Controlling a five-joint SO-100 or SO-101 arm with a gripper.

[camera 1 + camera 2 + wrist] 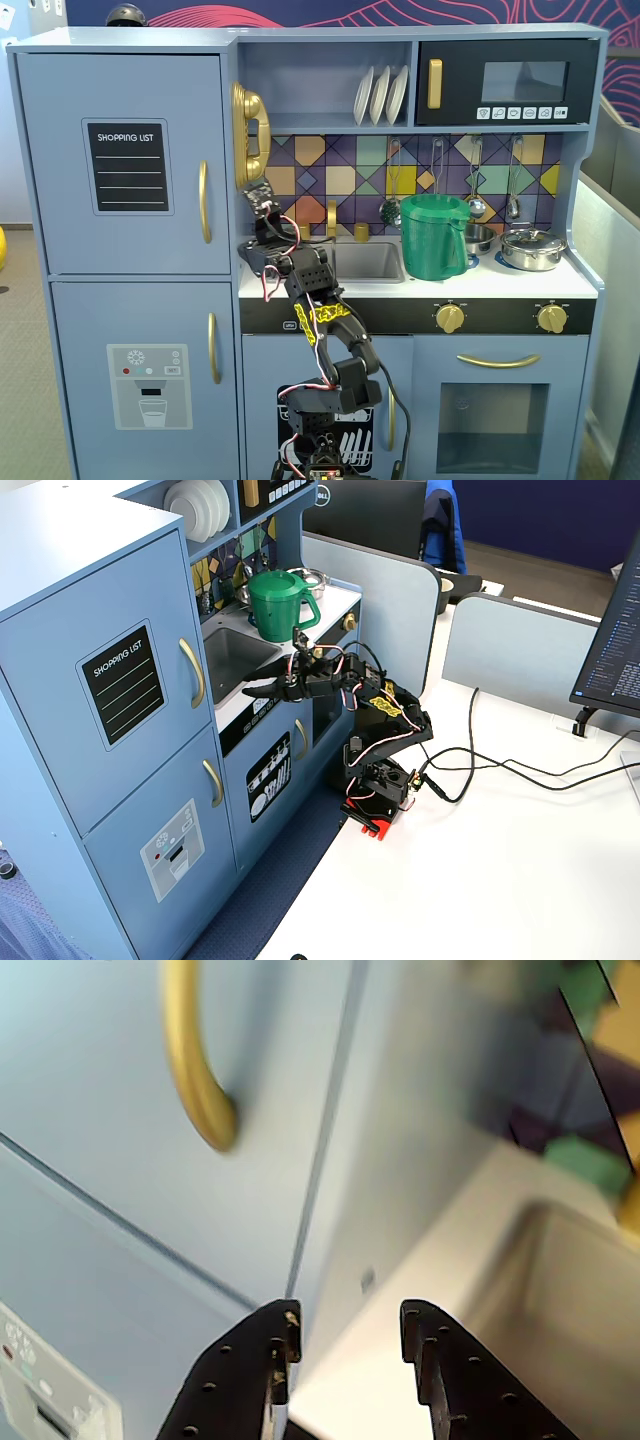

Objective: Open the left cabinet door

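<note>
The left cabinet door (130, 240) is light blue with a black "SHOPPING LIST" panel (129, 167) and a curved gold handle (204, 200). It is shut flat in both fixed views (150, 605). My gripper (254, 192) is open and empty. It is held in the air just right of the door's right edge, over the counter front by the sink (365, 262). In the other fixed view the gripper (250, 691) points left towards the cabinet, below and right of the handle (193, 672). In the wrist view the handle (195, 1070) is up left of the gripper (345, 1325), apart from it.
Below is the blue door with the dispenser graphic (150, 385), also shut. A gold toy phone (250, 130) hangs just above the gripper. A green pitcher (435, 238) and a steel pot (533, 248) stand on the counter. Cables (480, 770) trail from the arm base over the white table.
</note>
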